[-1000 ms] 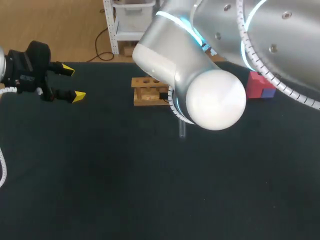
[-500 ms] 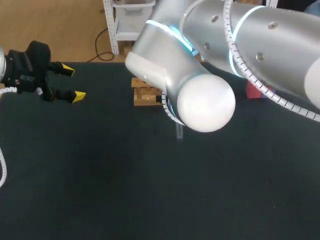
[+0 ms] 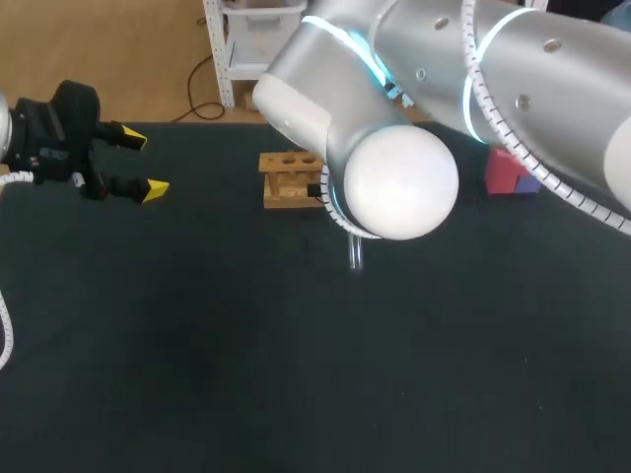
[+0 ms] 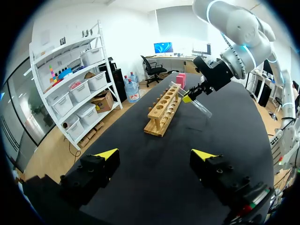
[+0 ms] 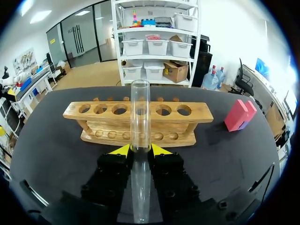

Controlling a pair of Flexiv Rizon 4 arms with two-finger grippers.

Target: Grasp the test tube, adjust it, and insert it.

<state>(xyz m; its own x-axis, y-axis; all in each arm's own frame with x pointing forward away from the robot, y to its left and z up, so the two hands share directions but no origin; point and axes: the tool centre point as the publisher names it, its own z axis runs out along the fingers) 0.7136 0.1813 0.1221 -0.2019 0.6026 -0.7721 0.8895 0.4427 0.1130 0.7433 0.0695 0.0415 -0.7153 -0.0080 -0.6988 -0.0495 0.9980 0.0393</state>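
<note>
Tabletop edges: the dark tabletop [image 3: 197, 345] ends at its far edge just behind the wooden rack [image 3: 286, 180]. The left edge runs under the left arm [image 3: 39, 138].
Open room: the whole near half of the tabletop is bare dark surface. A wide strip also lies open between the left claw [image 3: 146, 164] and the rack.
Rack: it stands upright near the far edge, about mid-width, with its row of holes facing up. A red block [image 3: 508, 172] sits on the tabletop to its right, well apart from it.
Test tube: the test tube [image 5: 140, 122] is gripped in the right claw [image 5: 140, 150]. It is off the tabletop, just on the near side of the rack. In the right wrist view it runs out ahead of the fingers, and its open mouth lines up with the middle of the hole row. The left wrist view shows it tilted beside the rack. Whether it touches the rack cannot be told.
Right claw: both yellow tips press the tube from opposite sides, with only the tube's width between them.
Right arm pose: the right arm [image 3: 394, 187] comes in from the far right. Its elbow is bent over the rack's right end and hides most of the claw in the head view. A short piece of the tube shows below the elbow.
Left claw: it is spread wide and grips nothing.
Left arm pose: it is held at the far left corner, and its fingers point across the tabletop toward the rack.
</note>
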